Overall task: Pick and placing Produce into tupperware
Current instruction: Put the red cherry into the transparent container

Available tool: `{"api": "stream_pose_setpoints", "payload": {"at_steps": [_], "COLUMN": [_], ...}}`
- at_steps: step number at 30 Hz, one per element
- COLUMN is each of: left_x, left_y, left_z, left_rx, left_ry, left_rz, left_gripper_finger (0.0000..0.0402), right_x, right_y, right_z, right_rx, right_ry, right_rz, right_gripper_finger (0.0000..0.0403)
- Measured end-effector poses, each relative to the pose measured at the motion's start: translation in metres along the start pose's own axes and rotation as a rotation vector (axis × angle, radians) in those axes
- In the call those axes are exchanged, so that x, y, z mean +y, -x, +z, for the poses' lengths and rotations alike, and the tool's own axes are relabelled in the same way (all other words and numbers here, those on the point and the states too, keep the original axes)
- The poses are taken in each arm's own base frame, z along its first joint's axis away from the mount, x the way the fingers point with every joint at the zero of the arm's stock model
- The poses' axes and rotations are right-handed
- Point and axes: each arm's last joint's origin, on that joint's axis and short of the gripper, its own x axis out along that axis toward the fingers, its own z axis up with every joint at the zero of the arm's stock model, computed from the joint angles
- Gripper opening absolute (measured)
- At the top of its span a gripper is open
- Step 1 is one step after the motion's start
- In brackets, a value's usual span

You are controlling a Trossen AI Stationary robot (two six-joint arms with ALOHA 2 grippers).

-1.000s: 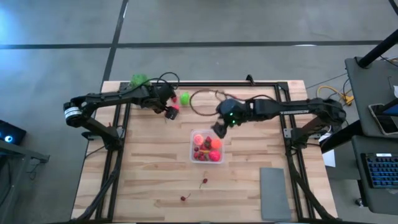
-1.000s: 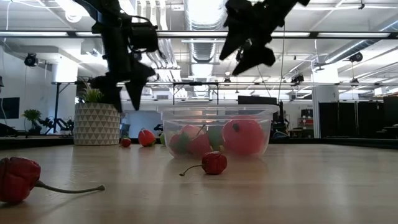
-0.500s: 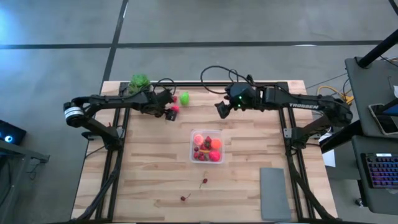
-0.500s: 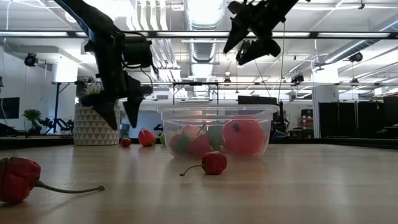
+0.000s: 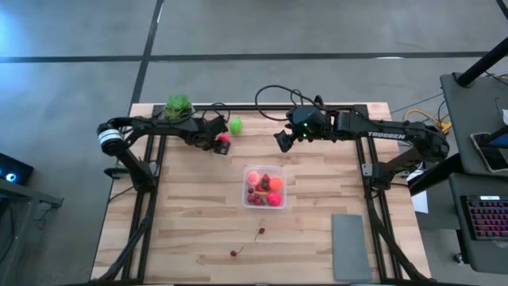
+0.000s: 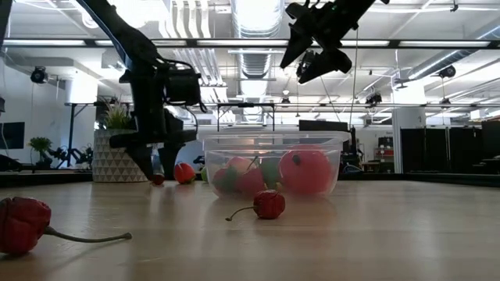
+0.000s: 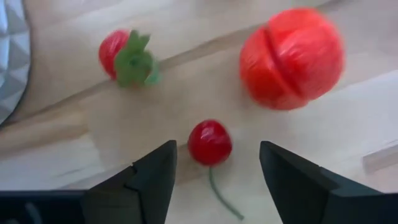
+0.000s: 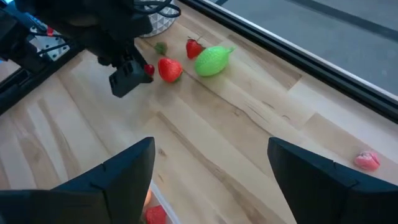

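The tupperware (image 5: pixel 264 187) is a clear square tub at mid-table that holds several red, pink and orange produce pieces (image 6: pixel 305 170). My left gripper (image 7: pixel 217 169) is partly open and low over the table near its far edge. Its fingers stand either side of a small red cherry (image 7: pixel 209 142) without touching it. Just beyond lie a red ball (image 7: pixel 291 57) and a strawberry (image 7: pixel 124 56), with a lime-green piece (image 5: pixel 236 125) further on. My right gripper (image 5: pixel 282 141) is open and hangs high, on the far side of the tupperware.
Two stemmed cherries (image 5: pixel 259 232) (image 5: pixel 234 253) lie on the near half of the table. A pink piece (image 8: pixel 367 160) lies alone near the far edge. The potted plant (image 5: pixel 178 104) stands at the far left corner and a grey pad (image 5: pixel 349 246) lies near right.
My right gripper rose from above the tupperware and swung toward the far edge, then held still. My left gripper came down toward the table beside the red pieces near the far edge, closing partway.
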Motion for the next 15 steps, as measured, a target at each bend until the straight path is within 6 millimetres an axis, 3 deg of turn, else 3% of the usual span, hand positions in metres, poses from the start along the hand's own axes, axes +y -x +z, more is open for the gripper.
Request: {"api": "stream_pose_setpoints", "payload": {"at_steps": [15], "left_x": [-0.0003], "left_y": [-0.0068], "left_z": [-0.0002], "left_rx": [-0.015], "left_ry": [-0.022], "left_rz": [0.023], "left_gripper_finger": [0.0105], "right_x": [-0.0019], "right_y": [-0.0003], "right_z": [-0.0028], "right_rx": [0.024], "right_ry": [0.021], "right_rz": [-0.022], "right_gripper_finger": [0.0304]}}
